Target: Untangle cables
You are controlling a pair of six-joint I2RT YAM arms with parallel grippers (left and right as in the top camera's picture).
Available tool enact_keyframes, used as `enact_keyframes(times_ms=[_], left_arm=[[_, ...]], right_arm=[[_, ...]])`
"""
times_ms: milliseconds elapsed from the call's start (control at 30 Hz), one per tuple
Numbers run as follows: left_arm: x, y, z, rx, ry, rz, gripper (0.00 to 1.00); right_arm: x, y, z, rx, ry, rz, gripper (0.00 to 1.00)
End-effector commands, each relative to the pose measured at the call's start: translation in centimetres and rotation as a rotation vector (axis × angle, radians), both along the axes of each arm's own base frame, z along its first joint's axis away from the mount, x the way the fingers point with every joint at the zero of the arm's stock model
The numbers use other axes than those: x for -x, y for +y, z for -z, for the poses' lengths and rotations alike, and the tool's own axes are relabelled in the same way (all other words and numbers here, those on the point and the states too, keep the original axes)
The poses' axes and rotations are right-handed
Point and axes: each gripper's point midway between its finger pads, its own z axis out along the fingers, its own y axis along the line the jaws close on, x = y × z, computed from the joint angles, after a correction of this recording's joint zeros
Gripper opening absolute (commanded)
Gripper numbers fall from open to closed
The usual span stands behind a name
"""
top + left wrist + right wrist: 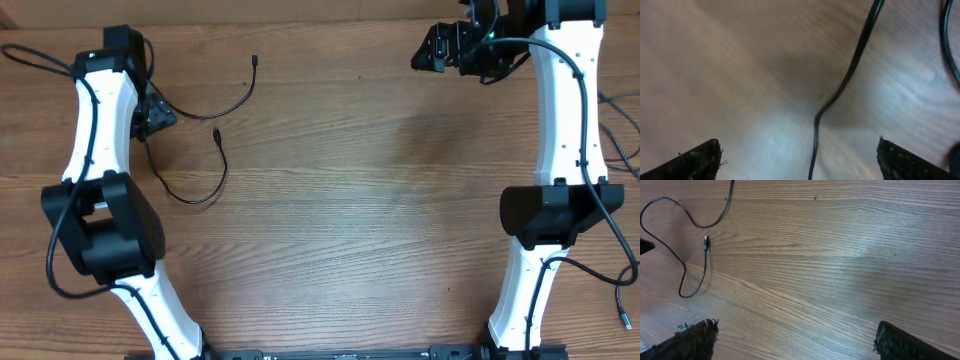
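Left tool [799, 152] has its two fingers [697, 161] wide apart and holds nothing. It hangs low over the tabletop [730, 75]. One of the cables [842, 87] runs on the wood between the fingers, and as far as I can see it touches neither of them. This wrist view is blurred, so I cannot tell which strand it is. A second dark strand [946, 40] is cut off by the right edge.

From above, the left tool sits where both cables begin, and the arm hides these ends. The upper cable [213, 117] bends away to a small plug [255, 60]. The lower cable [195, 202] makes a loop toward the near side and comes back to its own plug [216, 133].

Right tool [795, 330] is also wide and empty, at the far right of the tabletop and well apart from the cables.
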Motion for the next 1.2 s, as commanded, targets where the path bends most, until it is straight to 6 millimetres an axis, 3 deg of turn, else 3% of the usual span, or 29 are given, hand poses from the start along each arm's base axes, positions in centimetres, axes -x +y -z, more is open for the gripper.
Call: enact_keyframes(times_ms=[0,167,267,333,400,433,700,767,867,1000,1100,1167], left_arm=[[-1.3,0.6,2.8,0.039,0.023,0.086,1.0],[-3.3,1.0,4.5,0.028,-0.025,0.087,0.97],[-4.0,0.9,4.9,0.03,-0.047,0.091,0.63],[-4.6,0.2,5.2,0.07,-0.07,0.1,0.5],[-5.0,-0.1,5.2,0.092,-0.092,0.106,0.2],[-5.1,-0.2,5.2,0.095,-0.095,0.107,0.11],[-6.0,-1.6,5.3,0.16,-0.108,0.229,0.04],[-6.1,-3.1,5.5,0.225,-0.098,0.351,0.04],[-6.4,-6.8,5.2,0.399,-0.129,0.551,0.04],[-6.8,-12.0,1.6,0.607,-0.28,0.849,0.04],[-5.7,-16.3,-4.9,0.709,-0.491,1.207,0.04],[-4.4,-17.6,-8.5,0.692,-0.577,1.359,0.04]], right_arm=[[0.1,0.5,0.2,0.006,0.001,-0.015,1.0],[0.1,0.5,0.2,0.005,0.003,-0.014,1.0],[0.1,0.5,0.2,0.004,0.004,-0.012,1.0],[0.1,0.5,0.2,0.004,0.004,-0.012,1.0],[0.1,0.5,0.2,0.004,0.004,-0.012,1.0],[0.1,0.5,0.2,0.004,0.004,-0.012,1.0],[0.1,0.5,0.2,0.005,0.004,-0.012,1.0],[0.1,0.5,0.2,0.005,0.004,-0.012,1.0],[0.1,0.5,0.2,0.005,0.004,-0.012,1.0],[0.1,0.5,0.2,0.005,0.004,-0.012,1.0],[0.2,0.9,0.0,-0.01,-0.02,-0.064,1.0],[0.3,1.7,-0.5,-0.046,-0.055,-0.141,1.0]])
